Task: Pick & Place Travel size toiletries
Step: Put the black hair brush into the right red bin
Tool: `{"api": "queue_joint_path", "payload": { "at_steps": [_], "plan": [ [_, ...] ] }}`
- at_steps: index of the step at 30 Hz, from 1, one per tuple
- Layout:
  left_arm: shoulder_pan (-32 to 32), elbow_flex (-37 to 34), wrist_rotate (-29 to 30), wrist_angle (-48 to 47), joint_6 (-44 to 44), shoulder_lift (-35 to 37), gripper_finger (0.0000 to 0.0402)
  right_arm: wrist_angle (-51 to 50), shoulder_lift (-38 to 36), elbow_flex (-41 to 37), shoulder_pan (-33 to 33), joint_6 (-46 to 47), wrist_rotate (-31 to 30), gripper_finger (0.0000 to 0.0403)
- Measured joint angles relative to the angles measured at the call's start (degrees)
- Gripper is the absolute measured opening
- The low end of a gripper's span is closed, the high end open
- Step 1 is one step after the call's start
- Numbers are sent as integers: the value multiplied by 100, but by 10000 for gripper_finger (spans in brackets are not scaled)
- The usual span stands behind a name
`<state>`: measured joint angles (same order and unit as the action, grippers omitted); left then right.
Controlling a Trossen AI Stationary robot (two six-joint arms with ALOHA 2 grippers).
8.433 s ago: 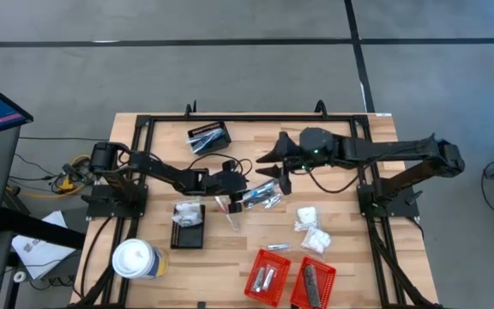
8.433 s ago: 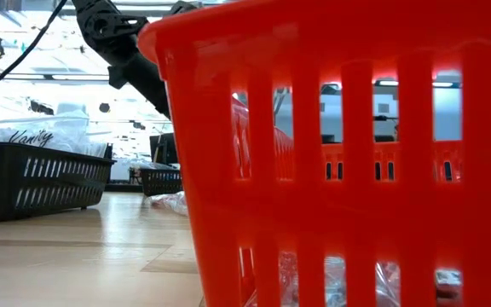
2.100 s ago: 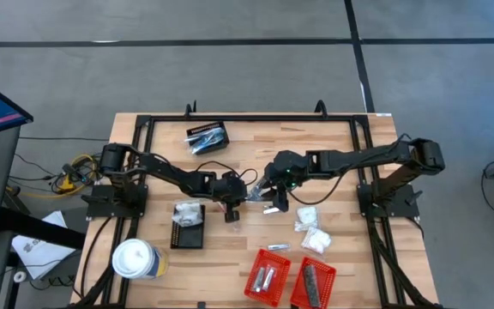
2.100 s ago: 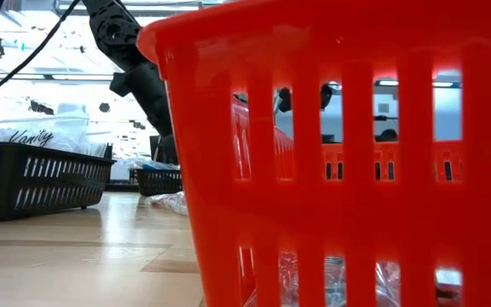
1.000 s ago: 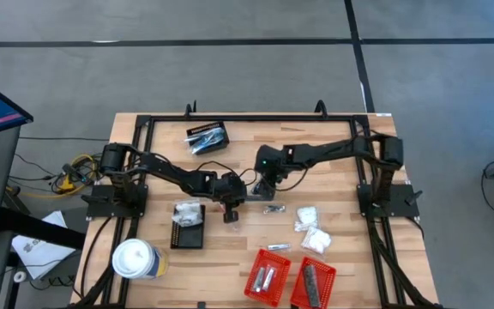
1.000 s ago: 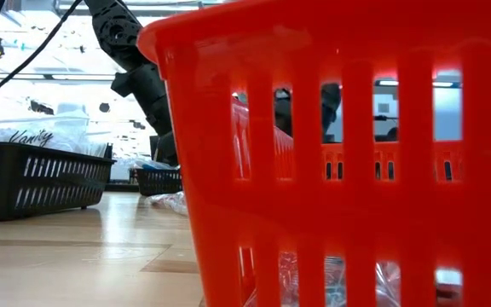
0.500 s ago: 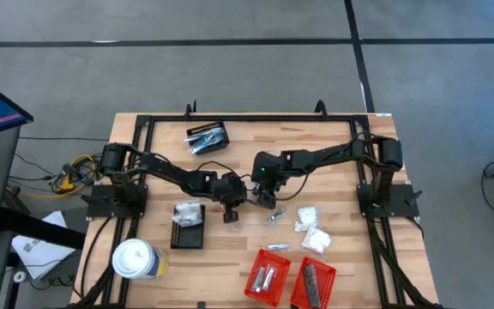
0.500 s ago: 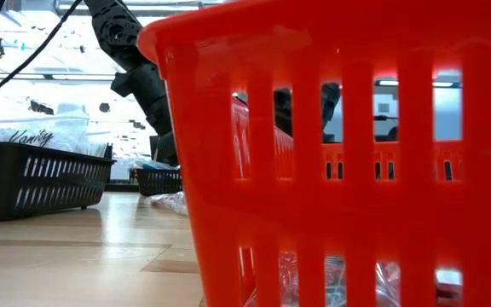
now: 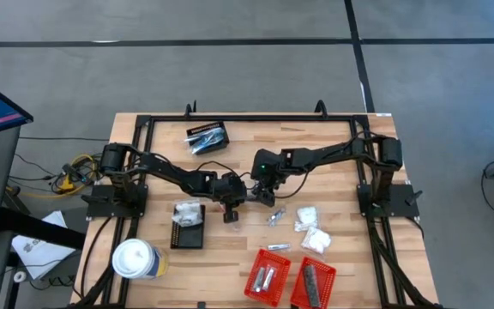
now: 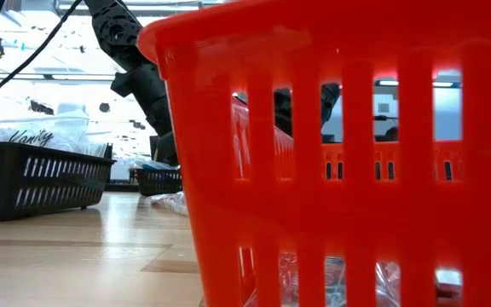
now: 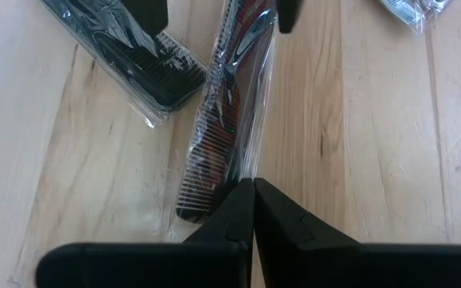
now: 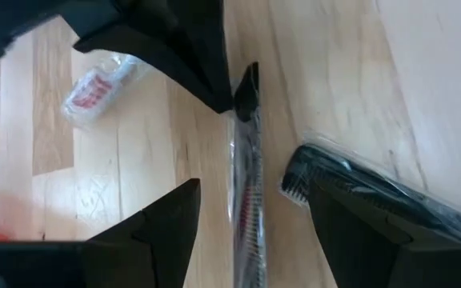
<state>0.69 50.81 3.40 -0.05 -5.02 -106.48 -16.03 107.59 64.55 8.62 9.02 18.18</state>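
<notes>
A slim dark stick with comb teeth, sealed in clear wrap (image 11: 224, 120), is on the table's middle between my two grippers. My left gripper (image 11: 253, 190) is shut at one end of it (image 12: 243, 90). My right gripper (image 12: 250, 232) is open, with a finger on either side of the stick's other end and no plain touch. A second wrapped dark stick (image 11: 126, 48) lies beside it. A silvery sachet (image 9: 274, 216) and two white packets (image 9: 311, 230) lie toward the near right. My left gripper has its shut fingertips (image 11: 242, 200) on the clear wrap at the stick's end (image 11: 245, 172), coming slanting down along the stick's length. The stick is tilted up on its edge at my left gripper's tips. Whether the tips pinch the film or only rest on it, I cannot tell.
Two red slotted baskets (image 9: 267, 276) (image 9: 313, 283) stand at the near edge and fill the low view. One black basket (image 9: 208, 137) is at the far side and another (image 9: 187, 225) at near left. A white lidded cup (image 9: 135, 257) stands near left. A small red-and-white packet (image 12: 98, 88) lies by the left gripper.
My right gripper has turned at the wrist and come well down to the wrapped stick. The silvery sachet now lies slightly closer to the near edge and more askew than a second ago.
</notes>
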Motion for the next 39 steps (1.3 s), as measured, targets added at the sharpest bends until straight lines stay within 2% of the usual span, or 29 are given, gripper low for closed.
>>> {"api": "queue_joint_path", "payload": {
  "at_steps": [25, 29, 33, 39],
  "plan": [
    [0, 0, 7, 39, 4, 2, 1, 91, 57, 0, -229, 219, -25, 227],
    [0, 0, 7, 41, 4, 1, 1, 85, 57, 0, -175, 338, -305, 227],
    [-2, 0, 6, 41, 4, 0, 1, 40, 87, 0, -86, 455, -327, 227],
    [0, 0, 4, 46, 24, 0, 1, 42, 432, 52, -120, 448, 116, 227]
  ]
}}
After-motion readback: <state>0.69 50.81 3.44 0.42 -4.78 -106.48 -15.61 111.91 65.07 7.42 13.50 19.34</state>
